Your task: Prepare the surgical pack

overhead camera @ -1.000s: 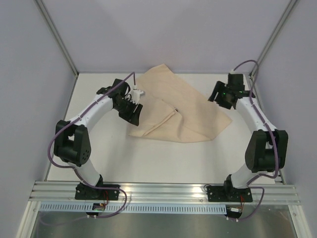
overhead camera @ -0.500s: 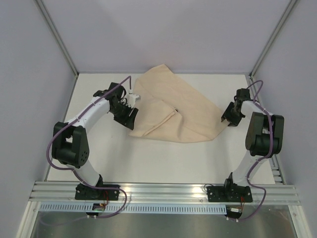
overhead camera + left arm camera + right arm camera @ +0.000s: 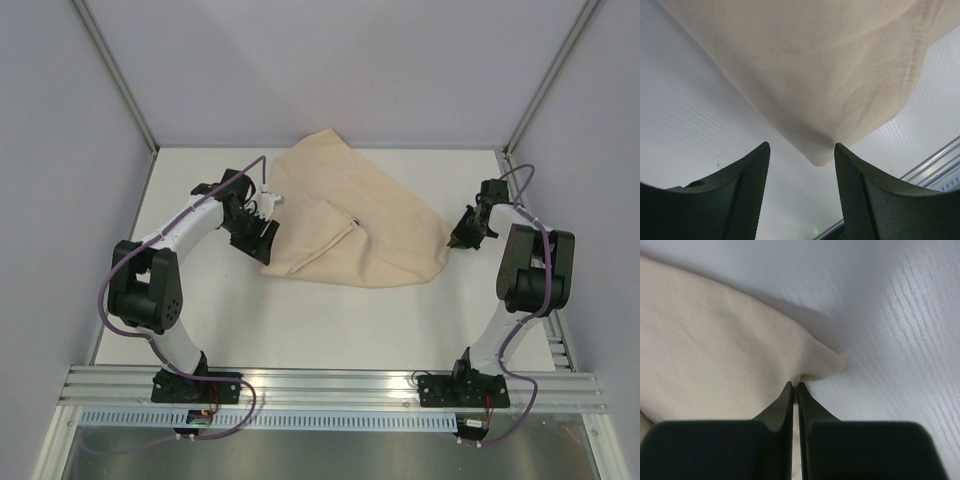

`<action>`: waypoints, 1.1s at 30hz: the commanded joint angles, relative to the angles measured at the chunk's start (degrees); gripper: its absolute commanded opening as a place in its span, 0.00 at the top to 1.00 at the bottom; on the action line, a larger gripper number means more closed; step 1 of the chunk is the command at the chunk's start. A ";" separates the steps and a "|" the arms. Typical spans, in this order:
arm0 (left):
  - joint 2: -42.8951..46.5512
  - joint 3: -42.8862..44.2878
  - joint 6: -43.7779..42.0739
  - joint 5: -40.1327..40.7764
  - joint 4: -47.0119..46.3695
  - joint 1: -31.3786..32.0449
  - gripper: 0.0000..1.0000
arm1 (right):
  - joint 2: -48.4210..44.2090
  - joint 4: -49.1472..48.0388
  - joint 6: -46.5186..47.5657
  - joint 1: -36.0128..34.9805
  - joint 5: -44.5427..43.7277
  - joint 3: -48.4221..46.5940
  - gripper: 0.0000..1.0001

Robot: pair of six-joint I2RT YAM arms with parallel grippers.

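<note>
The surgical pack's tan cloth sheet [image 3: 370, 215] lies folded and rumpled on the white table, toward the back. My left gripper [image 3: 262, 243] hangs open just above the sheet's near-left corner. In the left wrist view that corner of the cloth [image 3: 815, 75] points down between the two fingers of the left gripper [image 3: 801, 145] without touching them. My right gripper [image 3: 455, 240] is at the sheet's right corner. In the right wrist view the right gripper [image 3: 795, 385] is shut, pinching the edge of the cloth [image 3: 715, 355], which puckers at the tips.
The table [image 3: 330, 320] is white, with pale walls on three sides. An aluminium rail [image 3: 330, 385] that carries both arm bases runs along the near edge. The right arm's elbow [image 3: 535, 270] stands close to the right wall.
The right arm swung from the back right down to the sheet's right corner, and its jaws closed on the cloth. The left gripper shifted slightly toward the near-left corner and stayed open.
</note>
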State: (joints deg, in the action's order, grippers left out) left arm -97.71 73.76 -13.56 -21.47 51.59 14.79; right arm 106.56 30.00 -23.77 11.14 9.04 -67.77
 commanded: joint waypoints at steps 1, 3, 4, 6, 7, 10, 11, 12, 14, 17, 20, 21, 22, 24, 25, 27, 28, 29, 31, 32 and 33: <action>1.30 0.86 -1.91 0.03 -0.18 -0.99 0.37 | -5.91 -0.64 -0.66 -0.15 2.48 -0.08 1.00; 0.77 0.51 -2.08 1.25 -0.44 -1.34 0.37 | -8.11 -0.30 -1.01 -0.85 2.22 0.00 0.99; 0.51 0.51 -2.08 1.61 -0.70 -1.86 0.37 | -10.30 -0.03 -0.93 -1.29 1.69 0.00 0.99; -0.37 0.51 -1.91 3.36 -1.05 -2.48 0.37 | -12.51 0.76 -1.10 -2.17 0.99 0.09 1.00; -0.64 0.51 -1.82 3.72 -1.49 -2.83 0.37 | -14.52 1.11 -1.54 -3.39 0.89 0.00 1.00; -2.04 0.51 -1.64 5.47 -2.20 -3.18 0.37 | -18.13 2.08 -3.29 -7.87 -0.24 -0.61 0.99; -2.39 0.42 -1.64 5.57 -2.37 -3.18 0.37 | -18.75 2.17 -3.82 -9.54 -0.77 -0.96 1.00; -2.74 0.51 -1.64 5.48 -2.46 -3.18 0.37 | -19.28 2.26 -4.52 -14.08 -1.21 -1.49 1.00; -3.88 0.60 -1.47 4.26 -2.72 -3.18 0.38 | -19.90 2.43 -6.89 -18.32 -2.00 -3.85 1.00; -5.55 0.95 -1.47 2.41 -3.08 -3.18 0.40 | -19.47 -0.81 -11.36 -25.36 -0.87 -6.05 1.00; -6.70 0.95 -1.21 0.57 -3.43 -3.18 0.41 | -17.10 -5.63 -15.41 -31.34 0.54 -9.74 0.99; -6.96 0.95 -1.20 0.03 -3.43 -3.10 0.41 | -16.31 -6.78 -16.73 -33.87 0.98 -11.75 1.00; -7.05 0.95 -1.20 -0.23 -3.60 -3.01 0.41 | -14.56 -8.10 -17.79 -34.94 1.59 -12.56 1.00; -7.49 0.95 -1.29 -0.41 -3.78 -2.92 0.41 | -11.49 -11.71 -21.04 -38.37 3.09 -15.62 1.00; -7.49 0.86 -1.38 -0.32 -3.87 -2.83 0.41 | -10.42 -12.24 -21.84 -39.25 3.27 -17.03 1.00; -7.23 0.95 -1.29 -0.32 -4.04 -2.75 0.41 | -7.62 -14.70 -24.30 -42.06 3.36 -19.93 1.00; -7.23 1.12 -1.29 -0.67 -4.04 -2.57 0.41 | -6.90 -15.75 -25.35 -42.86 3.27 -20.38 1.00; -7.06 1.30 -1.20 -0.67 -4.13 -2.48 0.41 | -6.11 -17.94 -26.32 -44.17 3.27 -20.91 0.99; -7.23 1.91 -1.29 -0.59 -4.31 -2.13 0.41 | -3.92 -20.05 -29.04 -45.41 3.53 -22.57 1.00; -7.23 2.18 -1.29 -0.41 -4.31 -2.04 0.41 | -2.69 -20.59 -29.75 -46.28 3.18 -22.93 0.99; -7.40 2.44 -1.20 -0.41 -4.31 -1.96 0.41 | -2.07 -21.03 -30.97 -46.81 2.74 -23.02 1.00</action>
State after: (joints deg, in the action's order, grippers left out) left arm -105.03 73.87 -14.06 -19.62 48.97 11.97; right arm 102.98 16.91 -48.34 -34.06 11.03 -87.26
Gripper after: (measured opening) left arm 0.589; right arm 0.018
